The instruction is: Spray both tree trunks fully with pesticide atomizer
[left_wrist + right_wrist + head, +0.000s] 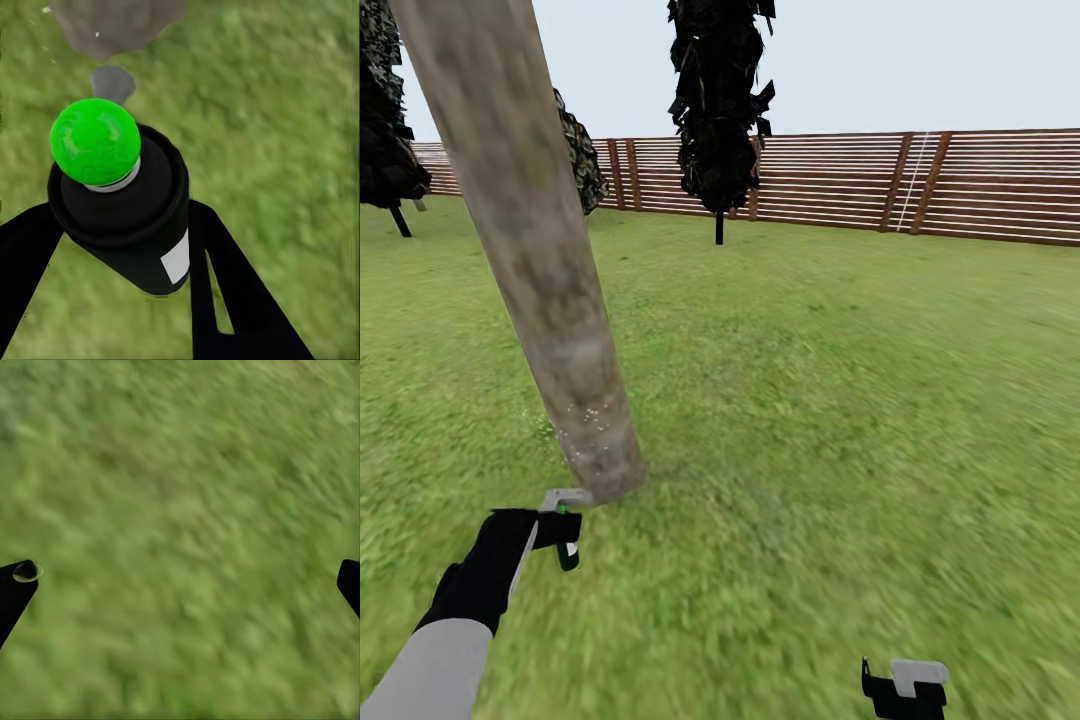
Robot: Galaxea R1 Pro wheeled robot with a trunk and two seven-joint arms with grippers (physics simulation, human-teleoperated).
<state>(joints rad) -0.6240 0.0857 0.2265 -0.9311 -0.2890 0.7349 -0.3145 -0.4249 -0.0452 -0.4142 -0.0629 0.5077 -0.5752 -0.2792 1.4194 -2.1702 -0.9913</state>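
Leaning across the head view from upper left down to the grass, a thick pale grey-brown tree trunk [545, 280] meets the lawn [840, 400] just ahead of the left pincer [565, 525], and a scatter of tiny whitish specks of pesticide [585, 415] shows on its lower part near the base. The left pincer, at the end of a black wrist and grey forearm, is pinching the pesticide atomizer [124, 210]: in the left wrist view the black fingers [225, 292] run up either side of a dark round body with a small white label, pressed against it. The atomizer's rounded tip [95, 141] shows bright green in this view, and a small green spot shows at the same place in the head view. Beyond the tip the left wrist view shows the grey foot of the trunk [112, 26] close by, above blurred grass. The right pincer [905, 690] sits low at the bottom edge of the head view, well apart from the trunk; in the right wrist view its two dark fingertips [15, 585] stand far apart at opposite edges of the picture with bare grass between them, so it is spread and holds nothing. Farther back a slim dark tree [720, 100] stands before a brown slatted wooden fence [960, 185] that runs along the far side of the lawn
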